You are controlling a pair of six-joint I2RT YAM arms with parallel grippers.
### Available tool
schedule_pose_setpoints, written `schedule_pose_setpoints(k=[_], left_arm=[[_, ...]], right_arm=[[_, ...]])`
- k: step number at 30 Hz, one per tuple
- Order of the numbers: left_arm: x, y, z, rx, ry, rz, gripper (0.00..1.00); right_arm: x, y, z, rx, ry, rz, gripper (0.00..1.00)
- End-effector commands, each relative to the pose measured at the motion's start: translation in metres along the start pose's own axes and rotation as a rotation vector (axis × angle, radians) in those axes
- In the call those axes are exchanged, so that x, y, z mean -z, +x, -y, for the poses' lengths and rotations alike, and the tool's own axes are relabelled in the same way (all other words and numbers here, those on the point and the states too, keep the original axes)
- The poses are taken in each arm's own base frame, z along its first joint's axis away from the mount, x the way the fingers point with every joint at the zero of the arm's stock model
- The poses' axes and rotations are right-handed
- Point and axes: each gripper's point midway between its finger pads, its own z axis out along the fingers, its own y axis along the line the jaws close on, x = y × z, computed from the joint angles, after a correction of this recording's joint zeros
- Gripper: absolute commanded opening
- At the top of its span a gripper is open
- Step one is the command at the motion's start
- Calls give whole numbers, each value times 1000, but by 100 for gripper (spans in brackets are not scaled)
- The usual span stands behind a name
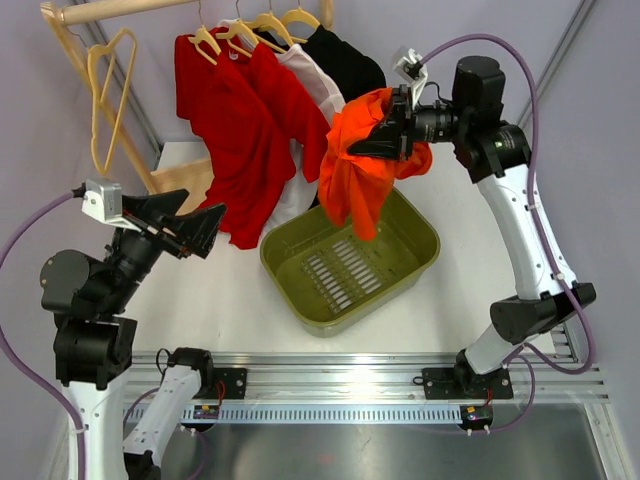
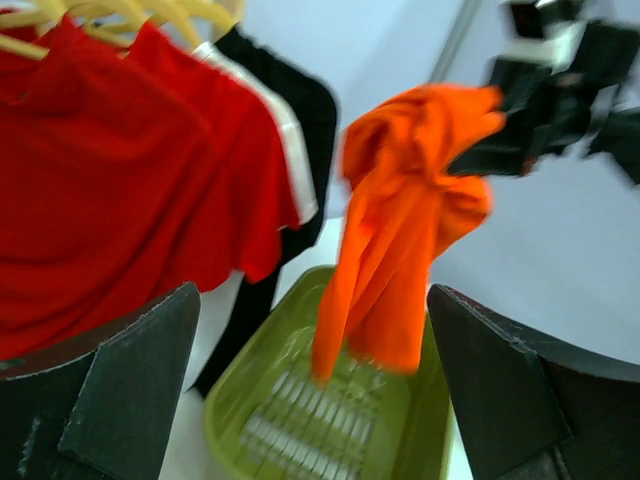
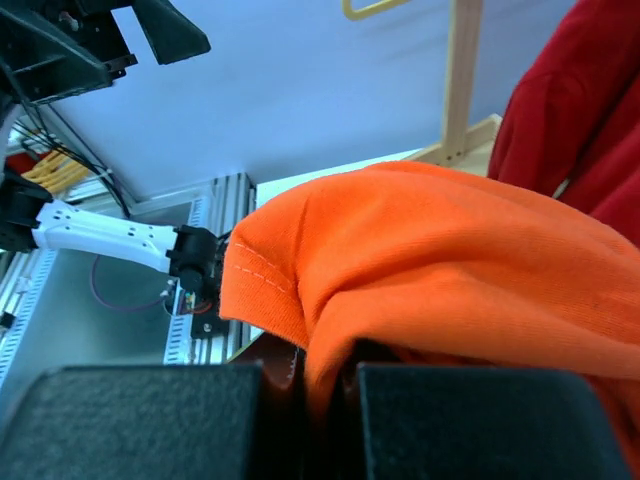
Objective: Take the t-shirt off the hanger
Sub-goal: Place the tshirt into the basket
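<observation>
Here, on your white table (image 1: 220, 300), a wooden rack (image 1: 110, 10) at the far left carries red shirts (image 1: 240, 130), plus a white and a black one, on yellow hangers. Beside them sits a green basket (image 1: 385, 288). The orange t-shirt (image 1: 360, 170) is off any hanger, bunched and dangling over the basket's far side, well above the table. Your right gripper (image 1: 362, 145) has its fingers clamped together on the top of the t-shirt. Your left gripper (image 1: 205, 205) hangs near the red shirts with fingers spread wide, gripping nothing.
</observation>
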Motion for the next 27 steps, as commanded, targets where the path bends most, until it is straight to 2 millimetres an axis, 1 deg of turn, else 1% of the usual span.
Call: schedule_pose_setpoints(k=[1,2,3,4,5,6,7,8,9,10,11,13,14,16,17,19,20,21,22,23,24,26,27], left_arm=[[8,25,-28,-52,-121,-71,99],[10,29,-29,-54,-127,-72,99],[10,36,-34,-50,-136,-89,99],[11,39,-36,-50,-145,-92,99],[13,42,-37,-50,-149,-98,99],[14,49,-40,-47,-159,-116,99],[15,52,-43,-46,-169,-120,99],[16,54,-44,-47,-176,-124,99],[19,60,-46,-45,-184,-136,99],[20,62,-48,-47,-191,-137,99],[22,64,-49,-49,-197,-142,99],[26,72,-54,-51,-216,-156,99],[28,74,-55,-52,-221,-157,99],[31,79,-57,-54,-234,-163,99],[32,83,-59,-49,-239,-171,99],[33,85,-60,-42,-240,-173,99],[32,87,-61,-38,-241,-176,99],[32,88,-61,-32,-242,-175,99],[31,89,-61,-27,-238,-177,99],[29,89,-61,-23,-239,-177,99],[28,91,-62,-14,-239,-179,99],[25,91,-63,-7,-236,-178,99],[25,92,-63,2,-238,-178,99]], right_arm=[[17,-4,-18,104,47,-21,0],[17,8,-13,89,59,-43,0],[18,13,-10,88,69,-53,0],[17,18,-8,82,73,-61,0],[17,29,0,76,93,-76,0],[16,34,3,73,100,-84,0],[16,39,6,68,105,-89,0],[15,49,10,47,104,-104,0],[14,55,11,31,95,-110,0],[13,59,10,17,81,-115,0],[11,71,9,-16,54,-127,0],[11,86,11,-48,41,-143,0],[11,104,14,-72,46,-168,0],[13,126,20,-90,63,-207,0],[15,152,26,-109,85,-256,0],[19,181,32,-132,103,-318,5],[24,211,39,-149,125,-393,7],[28,226,41,-160,135,-431,8],[30,240,43,-172,144,-471,13],[38,264,47,-193,172,-545,14],[41,274,50,-205,189,-579,16],[54,292,56,-205,244,-655,25],[57,295,58,-196,264,-670,29]])
